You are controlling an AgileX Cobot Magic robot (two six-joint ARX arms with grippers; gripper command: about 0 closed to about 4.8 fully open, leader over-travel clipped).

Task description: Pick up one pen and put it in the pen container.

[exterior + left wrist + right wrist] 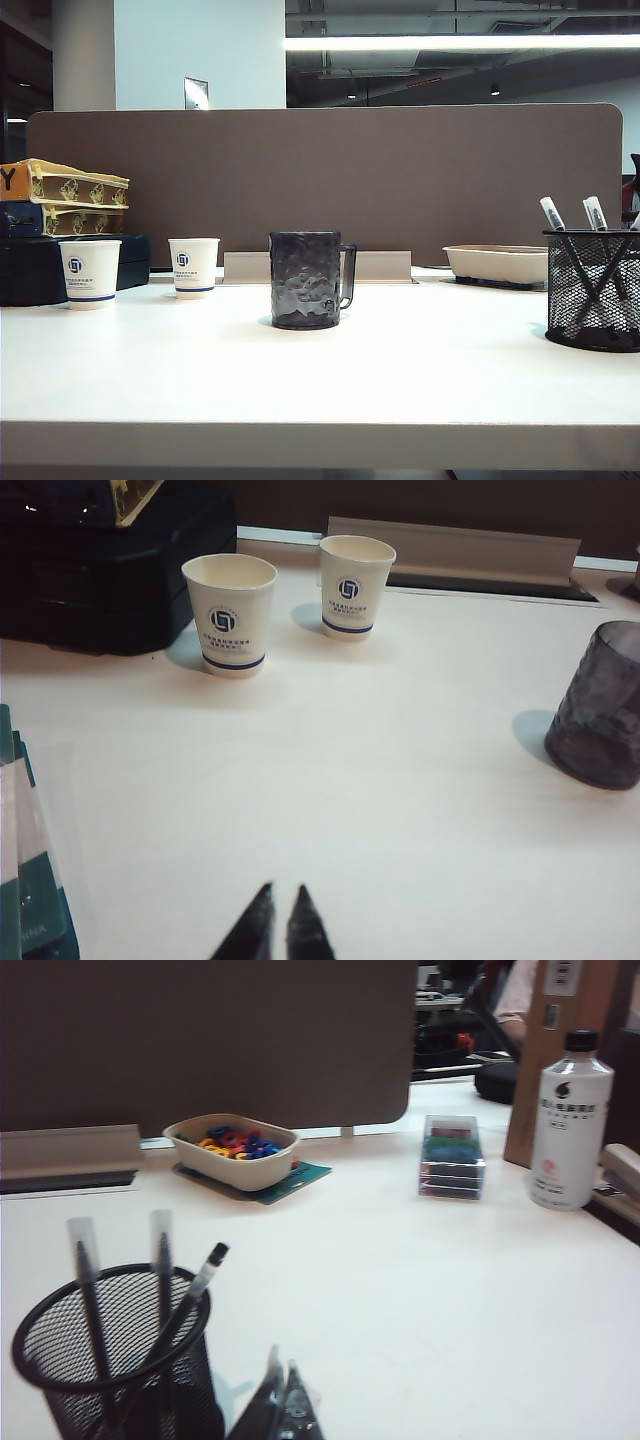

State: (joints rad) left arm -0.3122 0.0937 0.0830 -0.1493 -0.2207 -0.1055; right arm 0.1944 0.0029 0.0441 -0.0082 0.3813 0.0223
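Pens [185, 1290] upright in pen container [60, 1360], tips up; right claw [283, 1385] pressed together, left claw [282, 910] nearly so.

A large dark letter "Y" stands on the end of the yellow patterned box [14, 180] at the left. Each white paper cup [90, 272] bears a blue round logo; its small print and that on the white plastic bottle [568, 1125] is illegible.

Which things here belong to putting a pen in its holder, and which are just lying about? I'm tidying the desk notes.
Part of the job:
pens, three already standing in the holder
mesh pen holder
left gripper, near shut, empty
right gripper, shut, empty

Just lying about:
two paper cups
dark mug
tray of clips
bottle
clear box
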